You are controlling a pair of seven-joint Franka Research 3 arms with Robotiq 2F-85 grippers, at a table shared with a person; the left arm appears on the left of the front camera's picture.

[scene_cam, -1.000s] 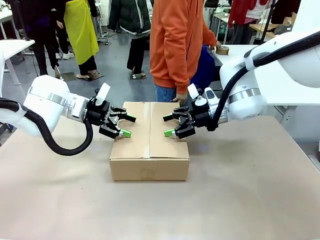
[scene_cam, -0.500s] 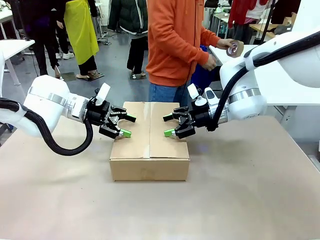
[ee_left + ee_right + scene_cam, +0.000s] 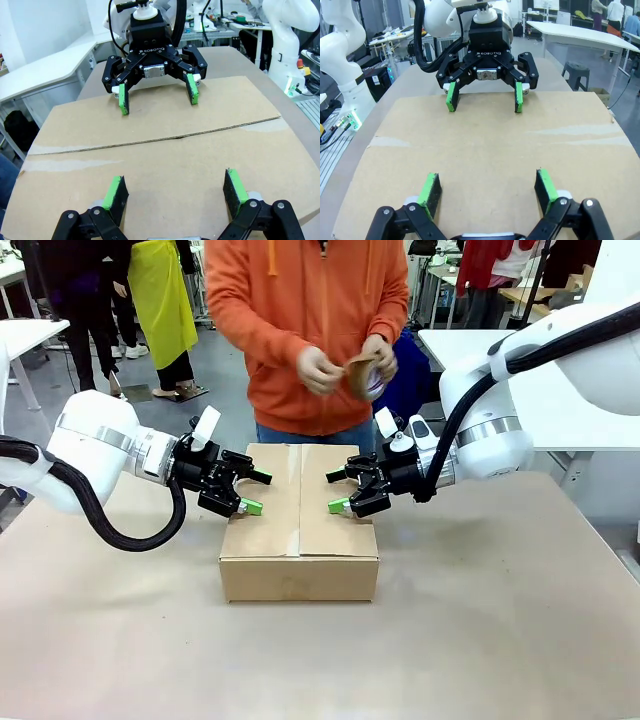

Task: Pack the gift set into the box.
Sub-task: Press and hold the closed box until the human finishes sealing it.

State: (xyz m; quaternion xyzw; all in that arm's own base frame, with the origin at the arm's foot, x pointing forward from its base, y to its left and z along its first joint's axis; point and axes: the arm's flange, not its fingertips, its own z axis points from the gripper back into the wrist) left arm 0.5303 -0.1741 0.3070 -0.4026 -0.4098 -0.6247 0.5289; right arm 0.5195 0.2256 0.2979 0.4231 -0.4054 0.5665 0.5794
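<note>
The box is a brown cardboard carton in the middle of the table, its flaps down with a seam along the top. My left gripper hovers open over the box's left top flap. Facing it from the other side, my right gripper hangs open over the right flap. In each wrist view the other gripper shows across the box, the right one and the left one. Neither holds anything. The gift set is out of view.
A person in an orange hoodie stands at the far side of the table, both hands on a roll of tape above the box. A white table lies at back right. Bare brown table surface surrounds the box.
The person has turned to face the table and brought the tape roll in front of the chest with both hands. Both grippers stay where they were.
</note>
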